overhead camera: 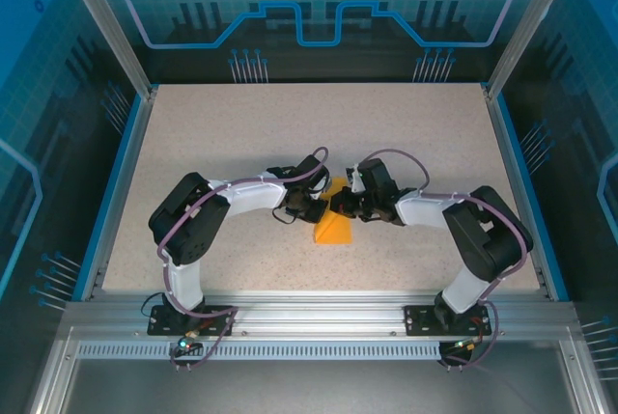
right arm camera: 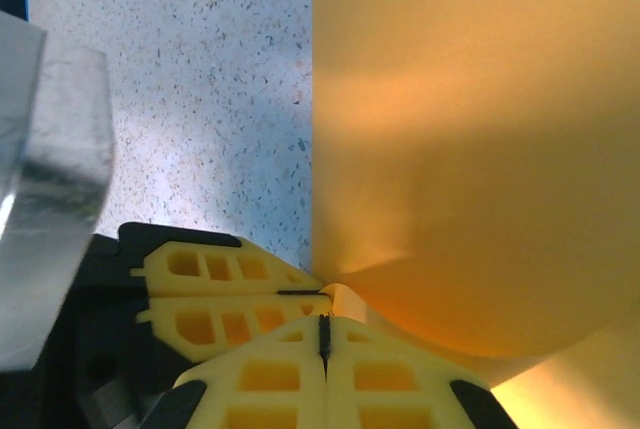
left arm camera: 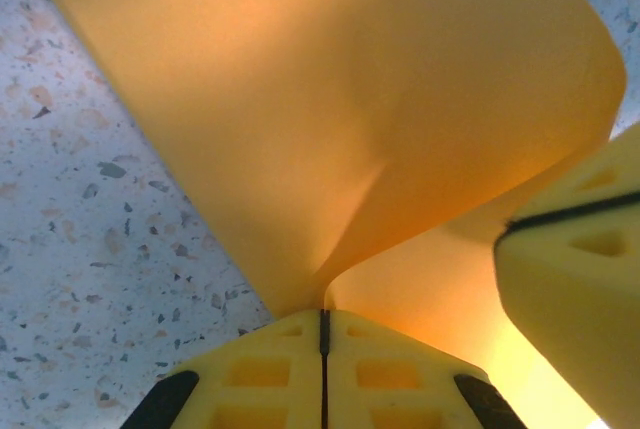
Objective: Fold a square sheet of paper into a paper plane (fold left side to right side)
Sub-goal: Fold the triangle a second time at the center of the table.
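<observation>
Speckled beige table fills the middle of the top view, w/ a blue edge strip. An aluminium rail runs along its near side, where the 2 arms are bolted.

Left arm bends up from its base at near left and reaches right toward the centre. Right arm mirrors it from near right, reaching left. The 2 wrists meet approx. mid-table, slightly near of centre.

Orange sheet of paper sits between the 2 wrists. From above it reads as a small wedge, its wider part spreading toward the near side below the grippers. Can't tell whether that near part touches the table. In the left wrist view the sheet bows up and away in a smooth curve, w/ a soft dent above the fingertips. In the right wrist view it fills the right half, also curved.

Left gripper: yellow jaws together, clamped on the sheet's edge. Its fingers lie just beside the right gripper's tips.

Right gripper: jaws together, pinching the same edge. Both of its fingers show at right, close by.

A blurred grey block sits at far left of the right wrist view; can't tell what it is.
</observation>
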Controlling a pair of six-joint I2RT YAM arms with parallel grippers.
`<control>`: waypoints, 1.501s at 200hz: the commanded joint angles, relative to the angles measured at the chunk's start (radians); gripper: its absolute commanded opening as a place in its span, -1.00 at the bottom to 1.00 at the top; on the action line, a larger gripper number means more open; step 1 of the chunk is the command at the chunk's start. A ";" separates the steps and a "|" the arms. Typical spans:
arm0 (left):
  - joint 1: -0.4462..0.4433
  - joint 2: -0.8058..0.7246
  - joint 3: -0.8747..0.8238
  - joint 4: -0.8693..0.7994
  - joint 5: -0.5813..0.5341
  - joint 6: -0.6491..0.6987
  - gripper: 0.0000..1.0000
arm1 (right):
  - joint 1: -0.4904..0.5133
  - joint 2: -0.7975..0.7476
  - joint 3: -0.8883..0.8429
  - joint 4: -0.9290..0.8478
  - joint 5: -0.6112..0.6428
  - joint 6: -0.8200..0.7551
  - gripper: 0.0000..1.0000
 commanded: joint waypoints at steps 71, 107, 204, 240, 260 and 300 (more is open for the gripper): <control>0.005 -0.007 -0.016 -0.018 -0.033 0.025 -0.84 | 0.011 0.054 0.026 -0.056 0.022 -0.067 -1.00; 0.005 -0.006 -0.016 -0.020 -0.039 0.027 -0.84 | 0.011 0.059 0.016 -0.069 0.035 -0.079 -1.00; 0.005 0.002 -0.009 -0.025 -0.045 0.026 -0.84 | 0.011 0.074 -0.003 -0.090 0.064 -0.089 -1.00; 0.004 -0.001 -0.006 -0.029 -0.043 0.024 -0.82 | 0.009 0.072 -0.012 -0.112 0.078 -0.092 -1.00; 0.004 -0.011 -0.001 -0.034 -0.033 0.018 -0.73 | 0.009 0.068 -0.015 -0.131 0.084 -0.090 -1.00; 0.005 -0.073 0.027 -0.079 -0.037 0.006 -0.49 | 0.009 0.075 -0.021 -0.146 0.088 -0.082 -1.00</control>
